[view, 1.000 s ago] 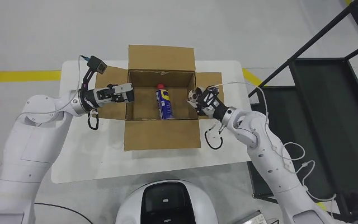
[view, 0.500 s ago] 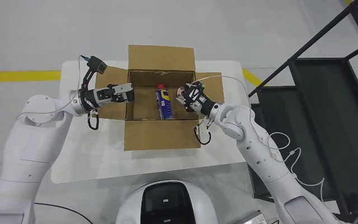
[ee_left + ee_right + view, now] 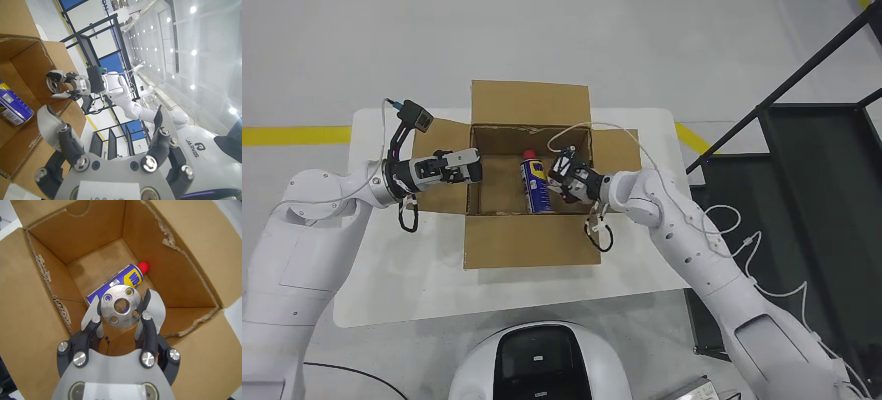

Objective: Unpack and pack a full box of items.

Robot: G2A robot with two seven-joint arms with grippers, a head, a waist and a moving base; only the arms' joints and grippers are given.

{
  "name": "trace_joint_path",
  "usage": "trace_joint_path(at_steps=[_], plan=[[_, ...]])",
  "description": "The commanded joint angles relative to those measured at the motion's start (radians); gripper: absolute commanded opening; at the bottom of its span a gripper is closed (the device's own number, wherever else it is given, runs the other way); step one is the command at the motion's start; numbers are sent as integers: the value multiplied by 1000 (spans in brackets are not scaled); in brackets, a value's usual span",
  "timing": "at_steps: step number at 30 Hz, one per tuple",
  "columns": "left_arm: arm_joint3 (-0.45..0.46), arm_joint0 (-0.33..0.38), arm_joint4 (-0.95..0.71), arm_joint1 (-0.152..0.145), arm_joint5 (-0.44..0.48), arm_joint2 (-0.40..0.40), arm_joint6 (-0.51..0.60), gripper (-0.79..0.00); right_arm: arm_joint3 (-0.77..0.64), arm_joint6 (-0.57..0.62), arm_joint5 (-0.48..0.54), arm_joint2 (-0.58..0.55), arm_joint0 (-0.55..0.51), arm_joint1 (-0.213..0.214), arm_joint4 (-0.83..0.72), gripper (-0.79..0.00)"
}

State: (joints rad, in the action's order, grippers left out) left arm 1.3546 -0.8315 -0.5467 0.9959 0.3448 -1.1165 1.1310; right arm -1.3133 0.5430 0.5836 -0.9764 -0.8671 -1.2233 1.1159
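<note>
The right tool (image 3: 122, 297) is clenched on a round metal flange (image 3: 121, 308) by its rim, holding it inside the open cardboard box (image 3: 532, 243) on the desk (image 3: 402, 285), just above and right of a blue spray can (image 3: 535, 183). The can lies on the box floor, red cap toward the far wall. The left tool (image 3: 473, 166) hangs over the box's left flap, fingers spread wide and grasping nothing.

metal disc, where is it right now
In the right wrist view the metal disc is clamped in the right gripper over the open cardboard box, above the spray can lying on its floor.
</note>
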Motion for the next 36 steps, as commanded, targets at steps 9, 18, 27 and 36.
trace_joint_path(at_steps=[9,18,27,36], plan=[[0,0,0,0,0,0,0,0,294,-23,29,142,173,-66,-57,-785],[0,0,0,0,0,0,0,0,429,-39,13,205,246,-104,-25,-693],[0,0,0,0,0,0,0,0,515,-66,-2,241,280,-135,-19,-268],[0,0,0,0,0,0,0,0,449,-148,-29,184,271,-116,4,0]])
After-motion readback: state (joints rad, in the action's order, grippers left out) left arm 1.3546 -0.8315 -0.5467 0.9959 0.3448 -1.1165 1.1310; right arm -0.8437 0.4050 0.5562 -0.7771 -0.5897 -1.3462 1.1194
